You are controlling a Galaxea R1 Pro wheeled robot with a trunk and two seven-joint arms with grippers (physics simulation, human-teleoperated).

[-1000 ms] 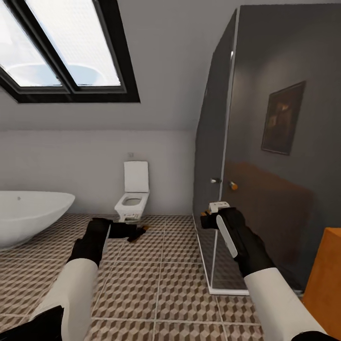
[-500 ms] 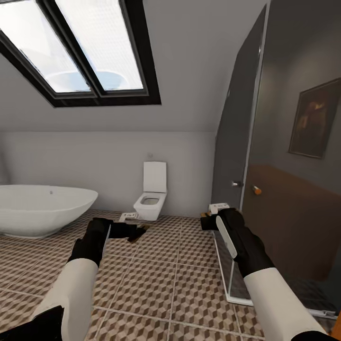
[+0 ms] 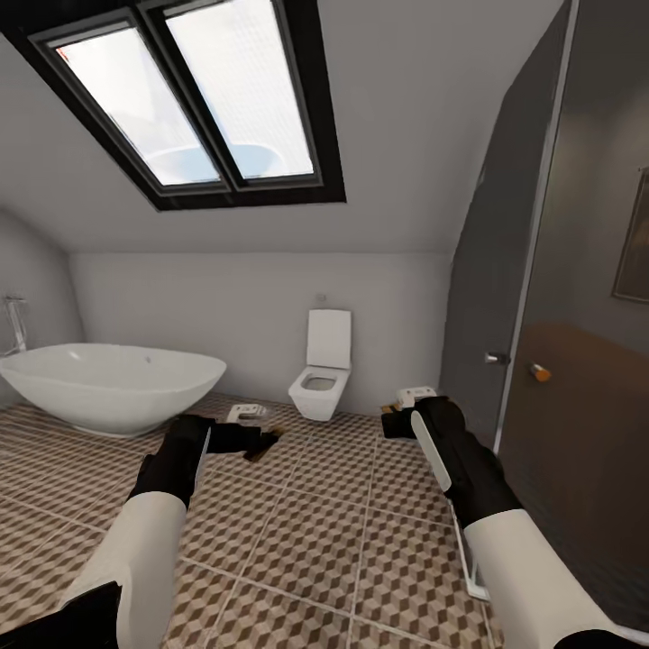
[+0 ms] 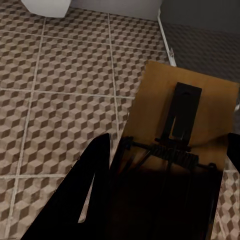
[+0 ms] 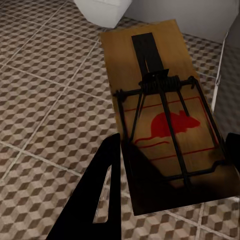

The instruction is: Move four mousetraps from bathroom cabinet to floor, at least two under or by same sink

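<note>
Each of my grippers carries one mousetrap above the bathroom floor (image 3: 315,541), which has a brown and cream cube pattern. My left gripper (image 3: 257,440) is shut on a tan mousetrap (image 4: 180,135) with a dark wire spring, its black fingers (image 4: 87,200) clamping the board's sides. My right gripper (image 3: 397,422) is shut on a second mousetrap (image 5: 157,105) that bears a red mouse mark. Both traps lie flat and hover over the tiles, pointing toward the toilet. The cabinet and the bathroom sink are out of view.
A curved white bathtub (image 3: 108,383) stands at the back left with a chrome tap (image 3: 13,324) beside it. A white toilet (image 3: 323,374) sits against the far wall. A dark glass shower enclosure (image 3: 541,342) with its raised base rim (image 3: 469,563) bounds the right side.
The whole view has swung to the left: bathtub and toilet have slid rightward in the picture, and the orange cabinet corner has left it. Both arms keep their pose with the traps held.
</note>
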